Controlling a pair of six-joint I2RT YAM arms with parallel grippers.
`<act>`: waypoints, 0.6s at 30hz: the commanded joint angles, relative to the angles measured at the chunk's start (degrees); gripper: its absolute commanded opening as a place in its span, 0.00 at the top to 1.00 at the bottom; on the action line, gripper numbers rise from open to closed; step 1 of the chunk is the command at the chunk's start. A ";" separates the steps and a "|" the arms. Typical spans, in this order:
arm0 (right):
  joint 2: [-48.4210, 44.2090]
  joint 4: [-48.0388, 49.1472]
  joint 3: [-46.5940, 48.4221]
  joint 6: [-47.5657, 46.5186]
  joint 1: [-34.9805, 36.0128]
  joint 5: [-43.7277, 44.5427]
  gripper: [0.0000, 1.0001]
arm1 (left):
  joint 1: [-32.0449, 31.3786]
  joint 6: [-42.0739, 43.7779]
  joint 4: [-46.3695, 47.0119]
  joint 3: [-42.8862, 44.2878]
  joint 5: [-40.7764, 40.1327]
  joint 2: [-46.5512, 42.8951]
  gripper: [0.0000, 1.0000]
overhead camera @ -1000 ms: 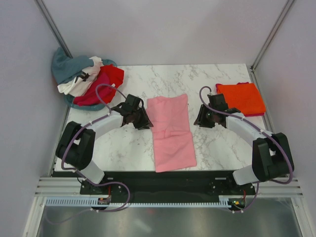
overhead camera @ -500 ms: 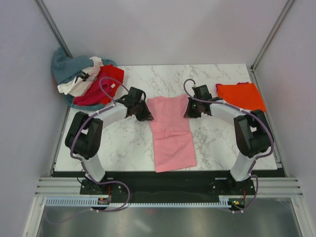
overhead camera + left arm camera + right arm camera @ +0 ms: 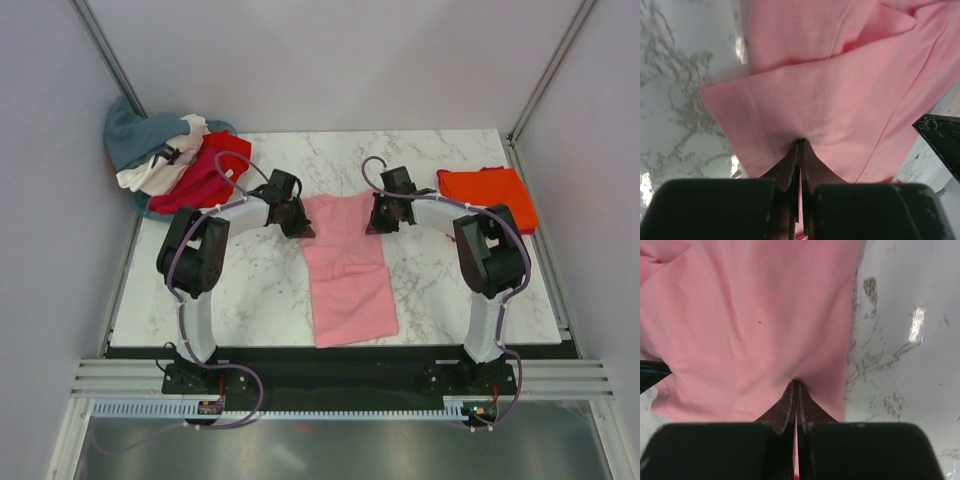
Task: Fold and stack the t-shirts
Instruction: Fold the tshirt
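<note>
A light pink t-shirt point(image 3: 346, 265), folded into a long strip, lies down the middle of the marble table point(image 3: 255, 290). My left gripper point(image 3: 300, 226) is shut over its left side, and the jaw tips rest on the pink cloth point(image 3: 840, 95). My right gripper point(image 3: 374, 222) is shut over its right side, with its tips on the pink cloth point(image 3: 765, 315) too. A folded bright orange t-shirt point(image 3: 487, 196) lies at the far right. A heap of red, white and teal-grey t-shirts point(image 3: 172, 160) sits at the far left corner.
Grey walls with metal corner posts close in the table on three sides. The arm bases stand on a black bar point(image 3: 330, 365) at the near edge.
Both grippers have moved inward and away from the bases to the sides of the pink t-shirt's far half and shut over it. The far edge looks slightly gathered.
</note>
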 commanded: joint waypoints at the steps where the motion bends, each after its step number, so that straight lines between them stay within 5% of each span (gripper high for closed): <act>1: 2.84 0.91 4.12 -0.05 0.12 2.55 1.00 | 2.58 2.37 0.86 4.54 0.42 3.13 0.98; 10: 7.15 0.04 11.16 1.18 0.03 3.43 0.98 | 7.07 2.02 -1.68 16.59 5.34 10.26 0.98; 14: 3.74 0.56 9.68 0.66 0.12 2.03 0.65 | 6.98 1.93 -1.77 13.97 6.23 4.92 0.94; 18: -1.53 1.00 5.46 -0.40 0.12 0.62 0.60 | 6.54 2.20 -1.69 8.26 6.23 -1.76 0.89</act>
